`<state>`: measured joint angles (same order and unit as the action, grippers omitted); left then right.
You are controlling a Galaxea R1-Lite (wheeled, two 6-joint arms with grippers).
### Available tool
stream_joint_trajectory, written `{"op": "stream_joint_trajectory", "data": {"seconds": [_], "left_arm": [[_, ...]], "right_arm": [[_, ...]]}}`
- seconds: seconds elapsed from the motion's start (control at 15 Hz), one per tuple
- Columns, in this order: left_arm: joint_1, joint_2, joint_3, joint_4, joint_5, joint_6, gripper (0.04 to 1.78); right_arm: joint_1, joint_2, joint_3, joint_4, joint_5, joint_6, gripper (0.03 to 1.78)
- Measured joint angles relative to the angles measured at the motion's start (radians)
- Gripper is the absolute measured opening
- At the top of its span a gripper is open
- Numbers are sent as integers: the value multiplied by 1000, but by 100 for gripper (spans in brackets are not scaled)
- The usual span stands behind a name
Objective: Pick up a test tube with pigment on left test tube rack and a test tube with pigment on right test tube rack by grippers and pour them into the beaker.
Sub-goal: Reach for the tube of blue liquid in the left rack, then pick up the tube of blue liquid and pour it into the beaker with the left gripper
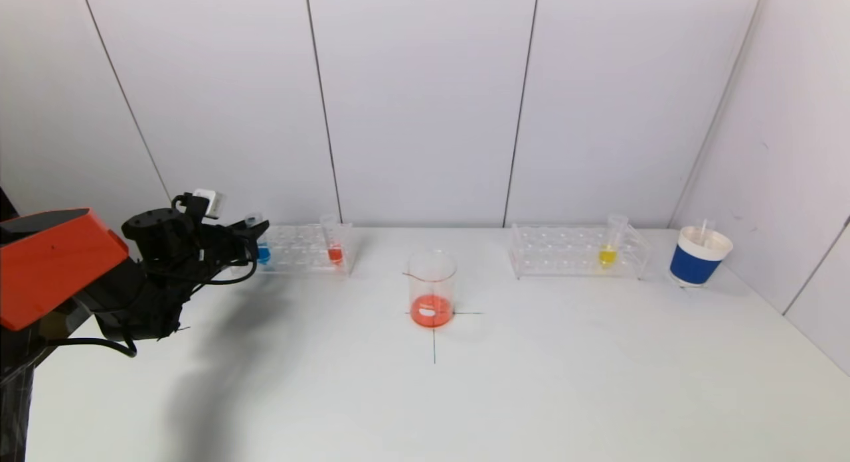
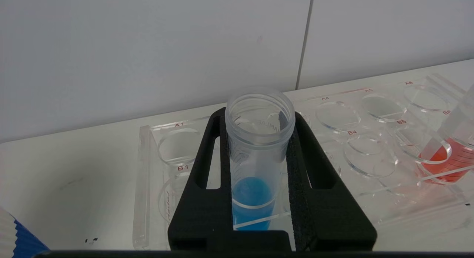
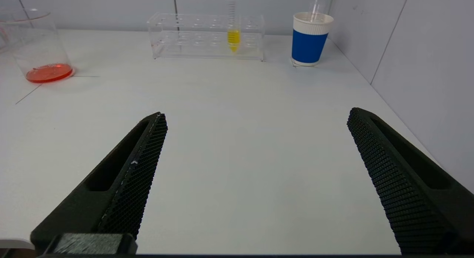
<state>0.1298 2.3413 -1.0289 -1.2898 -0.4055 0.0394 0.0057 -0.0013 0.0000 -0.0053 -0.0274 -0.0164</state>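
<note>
My left gripper (image 1: 259, 233) is at the left end of the left test tube rack (image 1: 299, 249). Its black fingers are shut on the upper part of the test tube with blue pigment (image 2: 253, 193), which still stands in the rack (image 2: 177, 154). A tube with red pigment (image 1: 335, 253) stands at the rack's other end (image 2: 446, 159). The beaker (image 1: 432, 289), with orange-red liquid in it, stands at the table's middle. The right rack (image 1: 564, 253) holds a tube with yellow pigment (image 1: 607, 255). My right gripper (image 3: 257, 115) is open and empty above bare table, out of the head view.
A blue and white paper cup (image 1: 697, 256) with a clear tube in it stands right of the right rack, near the side wall. Another blue and white cup edge (image 2: 16, 239) shows by the left rack. Black cross lines mark the beaker's spot.
</note>
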Motion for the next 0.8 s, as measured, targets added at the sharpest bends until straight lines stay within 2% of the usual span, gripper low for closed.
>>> {"op": "stream_joint_trajectory", "data": {"seconds": [0.8], "left_arm": [[1, 3, -4, 1, 0, 0, 44]], "right_arm": [[0, 0, 0, 0, 0, 0, 177]]}}
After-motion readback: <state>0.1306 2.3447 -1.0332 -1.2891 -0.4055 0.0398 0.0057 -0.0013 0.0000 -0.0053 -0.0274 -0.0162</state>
